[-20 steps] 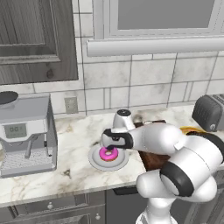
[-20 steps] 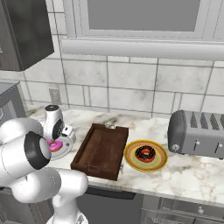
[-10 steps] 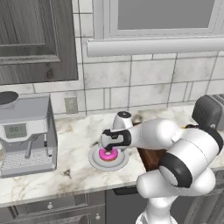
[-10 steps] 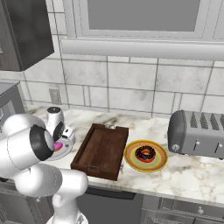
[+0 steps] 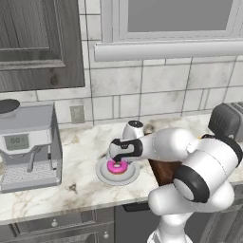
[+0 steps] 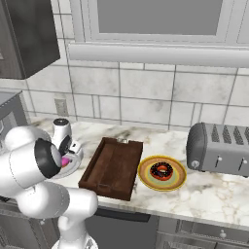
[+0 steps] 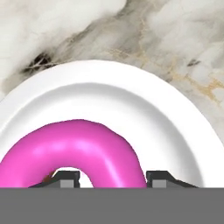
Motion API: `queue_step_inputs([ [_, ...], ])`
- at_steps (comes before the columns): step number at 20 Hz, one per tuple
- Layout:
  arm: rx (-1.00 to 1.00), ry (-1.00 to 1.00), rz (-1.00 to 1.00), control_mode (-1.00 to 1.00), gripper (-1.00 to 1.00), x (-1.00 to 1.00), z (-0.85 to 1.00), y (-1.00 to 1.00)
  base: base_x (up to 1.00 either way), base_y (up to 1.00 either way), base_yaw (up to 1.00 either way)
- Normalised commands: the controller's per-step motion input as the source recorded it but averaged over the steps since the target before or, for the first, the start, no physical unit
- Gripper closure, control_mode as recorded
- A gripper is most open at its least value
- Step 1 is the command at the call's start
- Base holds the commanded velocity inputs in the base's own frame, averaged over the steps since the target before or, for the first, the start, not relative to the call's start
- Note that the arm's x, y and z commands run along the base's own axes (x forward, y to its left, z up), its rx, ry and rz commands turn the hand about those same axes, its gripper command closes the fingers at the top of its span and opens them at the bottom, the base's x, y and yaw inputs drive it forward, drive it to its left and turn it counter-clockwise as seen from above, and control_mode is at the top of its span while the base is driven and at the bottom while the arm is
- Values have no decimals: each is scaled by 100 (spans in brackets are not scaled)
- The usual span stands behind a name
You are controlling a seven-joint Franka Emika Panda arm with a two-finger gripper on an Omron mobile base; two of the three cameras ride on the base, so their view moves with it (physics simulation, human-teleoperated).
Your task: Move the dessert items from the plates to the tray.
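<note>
Gripper [image 7: 108,177] pinching the pink doughnut [image 7: 74,151] on the grey plate [image 7: 175,127], marble counter [image 5: 76,142], tiled wall [image 5: 156,90]

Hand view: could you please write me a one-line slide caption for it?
Tool straddling one side of the pink-iced doughnut on the light-grey plate, marble counter beyond.

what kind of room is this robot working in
A home kitchen, by the look of it, and a rendered one: a marble-look counter under a tiled wall, with a grey toaster and an espresso machine standing on it, and dark cabinets above.
</note>
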Motion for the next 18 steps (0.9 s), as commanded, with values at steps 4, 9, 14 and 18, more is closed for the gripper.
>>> queue_step_inputs([
  [4, -1, -1, 0, -100, 100, -26, 42, 0, 0, 0, 0],
  [9, 0, -6, 0, -100, 100, -18, 68, -10, 0, 0, 0],
  [14, 0, -3, -8, -100, 100, 7, 34, -78, 0, 0, 0],
  [18, 0, -6, -8, -100, 100, 13, 51, -100, 0, 0, 0],
])
